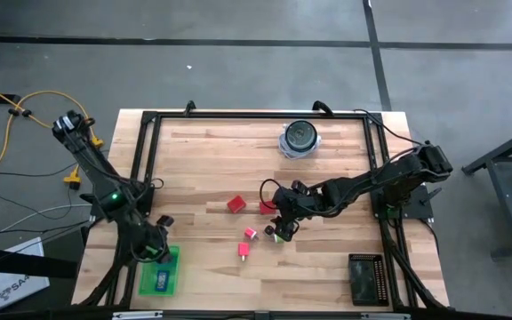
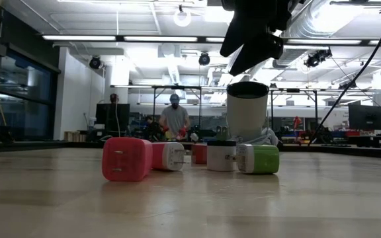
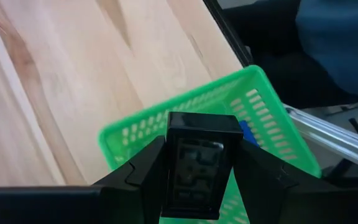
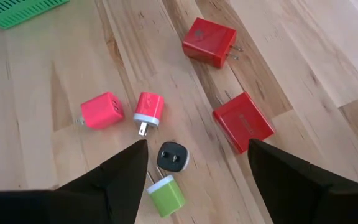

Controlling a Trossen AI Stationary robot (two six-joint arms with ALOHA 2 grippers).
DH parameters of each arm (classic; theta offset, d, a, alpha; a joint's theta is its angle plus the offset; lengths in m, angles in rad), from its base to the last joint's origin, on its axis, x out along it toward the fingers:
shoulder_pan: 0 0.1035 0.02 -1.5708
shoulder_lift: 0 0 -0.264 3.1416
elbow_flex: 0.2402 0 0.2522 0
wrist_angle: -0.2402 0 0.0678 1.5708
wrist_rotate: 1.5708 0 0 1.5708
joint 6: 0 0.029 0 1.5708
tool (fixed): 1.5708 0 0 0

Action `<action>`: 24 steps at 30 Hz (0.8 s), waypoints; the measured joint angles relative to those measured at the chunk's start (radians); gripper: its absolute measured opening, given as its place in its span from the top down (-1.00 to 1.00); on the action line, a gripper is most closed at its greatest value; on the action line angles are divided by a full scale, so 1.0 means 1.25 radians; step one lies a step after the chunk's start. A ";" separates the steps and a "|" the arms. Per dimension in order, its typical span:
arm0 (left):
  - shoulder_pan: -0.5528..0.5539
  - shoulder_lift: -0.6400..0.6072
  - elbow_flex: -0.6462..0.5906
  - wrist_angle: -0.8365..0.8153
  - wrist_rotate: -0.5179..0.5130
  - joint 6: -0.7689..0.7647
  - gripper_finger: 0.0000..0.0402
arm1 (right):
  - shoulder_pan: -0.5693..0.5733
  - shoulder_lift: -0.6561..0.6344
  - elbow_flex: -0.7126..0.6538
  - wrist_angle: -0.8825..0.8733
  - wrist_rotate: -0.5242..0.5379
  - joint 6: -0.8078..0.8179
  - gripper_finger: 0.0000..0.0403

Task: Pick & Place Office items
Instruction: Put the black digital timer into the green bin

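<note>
My left gripper (image 1: 156, 250) hangs over the green tray (image 1: 172, 267) at the table's near left, shut on a small black rectangular item (image 3: 197, 168). A blue item (image 1: 161, 283) lies in the tray. My right gripper (image 4: 196, 144) stands open above a cluster mid-table: two red blocks (image 4: 209, 42) (image 4: 243, 122), a pink plug block (image 4: 102, 110), a pink-and-white one (image 4: 149, 109), a black-and-white one (image 4: 173, 156) and a green one (image 4: 166, 194). All lie on the wood, untouched. My left gripper pinches the black item by its two long sides (image 3: 170, 169) between its two fingers (image 3: 143, 175). The fingers slant down toward the tray. The item is lifted clear above the green tray's mesh (image 3: 253, 106).
A round blue-white object with a dark top (image 1: 300, 140) stands at the table's far side. A black tray (image 1: 367, 278) lies at the near right. A dark frame (image 1: 140, 160) rims the table. People (image 2: 174, 119) show in the room beyond.
</note>
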 joint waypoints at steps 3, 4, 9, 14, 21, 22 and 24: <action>-0.022 0.000 0.000 -0.009 -0.004 -0.050 0.23 | 0.000 0.000 0.000 0.000 0.000 0.000 -0.31; -0.028 0.002 0.000 -0.014 -0.011 -0.068 0.23 | 0.000 0.000 0.000 0.000 0.000 0.000 -0.31; -0.044 0.037 0.000 -0.041 -0.044 -0.131 0.23 | 0.000 0.000 0.000 0.000 0.000 0.000 -0.31; -0.044 0.101 0.000 -0.040 -0.044 -0.150 0.23 | 0.000 0.000 0.000 0.000 0.000 0.000 -0.31; -0.044 0.154 0.000 -0.033 -0.040 -0.164 0.23 | 0.000 0.000 0.000 0.000 0.000 0.000 -0.31; -0.044 0.155 0.000 -0.029 -0.040 -0.167 0.22 | 0.000 0.000 0.000 0.000 0.000 -0.002 -0.31; -0.044 0.154 0.000 -0.020 -0.040 -0.169 0.20 | 0.000 0.000 0.000 0.000 0.000 -0.004 -0.31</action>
